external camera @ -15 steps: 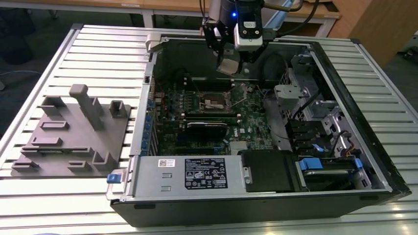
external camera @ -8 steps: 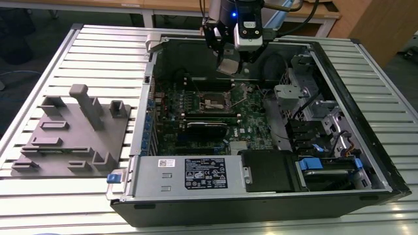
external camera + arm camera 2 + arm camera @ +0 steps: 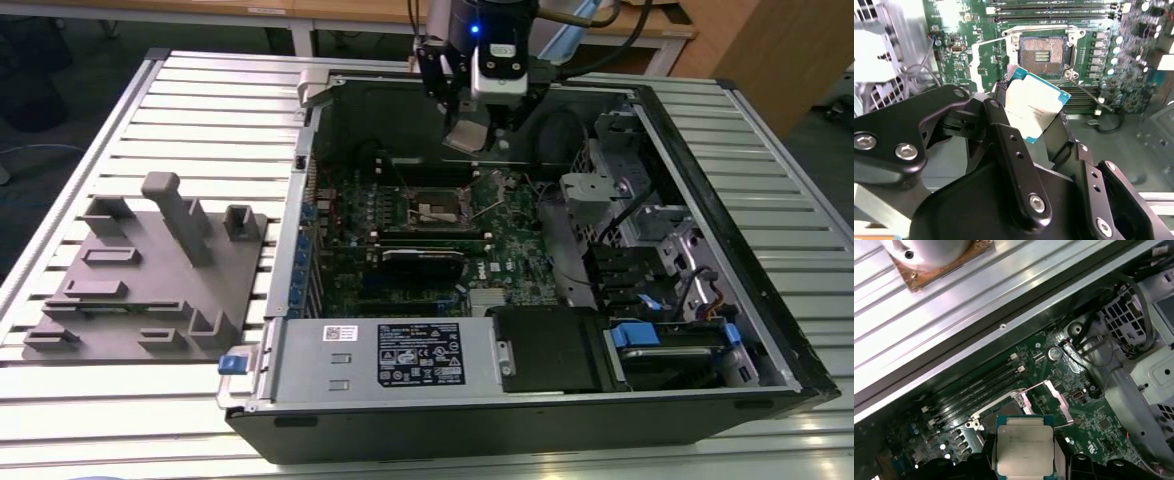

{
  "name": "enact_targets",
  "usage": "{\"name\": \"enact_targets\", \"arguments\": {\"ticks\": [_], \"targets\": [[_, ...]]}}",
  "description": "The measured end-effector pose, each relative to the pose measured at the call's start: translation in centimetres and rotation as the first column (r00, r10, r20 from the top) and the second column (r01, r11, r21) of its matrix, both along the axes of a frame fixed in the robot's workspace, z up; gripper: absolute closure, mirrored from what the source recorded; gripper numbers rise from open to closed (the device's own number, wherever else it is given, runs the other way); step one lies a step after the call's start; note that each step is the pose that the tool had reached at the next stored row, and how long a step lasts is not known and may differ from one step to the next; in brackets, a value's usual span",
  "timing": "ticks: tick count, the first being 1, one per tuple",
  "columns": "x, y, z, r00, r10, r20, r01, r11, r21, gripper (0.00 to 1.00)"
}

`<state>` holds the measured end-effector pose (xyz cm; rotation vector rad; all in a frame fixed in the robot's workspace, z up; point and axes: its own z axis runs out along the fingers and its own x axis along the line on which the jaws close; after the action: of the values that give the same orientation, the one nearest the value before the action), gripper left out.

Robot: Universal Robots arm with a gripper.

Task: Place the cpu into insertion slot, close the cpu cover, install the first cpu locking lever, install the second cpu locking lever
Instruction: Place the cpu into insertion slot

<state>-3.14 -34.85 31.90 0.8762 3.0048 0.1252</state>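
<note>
Gripper [image 3: 1035,122], pinching the cpu [image 3: 1038,106] by two opposite edges, hangs above the motherboard [image 3: 949,22]; I see the insertion slot [image 3: 1043,55] directly beyond the chip, bare and well apart, its cpu cover [image 3: 976,60] swung open to one side.

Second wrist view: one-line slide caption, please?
Gripper holds the cpu clear of the empty insertion slot on the green motherboard.
</note>
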Motion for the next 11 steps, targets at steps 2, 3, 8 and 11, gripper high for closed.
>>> {"name": "enact_targets", "arguments": {"ticks": [2, 3, 8, 11], "targets": [[0.00, 0.00, -0.01, 0.9993, -0.036, 0.0000, 0.036, 0.9993, 0.0000, 0.46], [0.00, 0.00, -0.02, 0.9985, -0.054, 0.0000, 0.054, 0.9985, 0.0000, 0.46], [0.00, 0.00, -0.04, 0.9896, -0.144, 0.0000, 0.144, 0.9896, -0.0001, 0.46], [0.00, 0.00, -0.05, 0.9849, -0.173, -0.0001, 0.173, 0.9849, 0.0000, 0.46]]}}
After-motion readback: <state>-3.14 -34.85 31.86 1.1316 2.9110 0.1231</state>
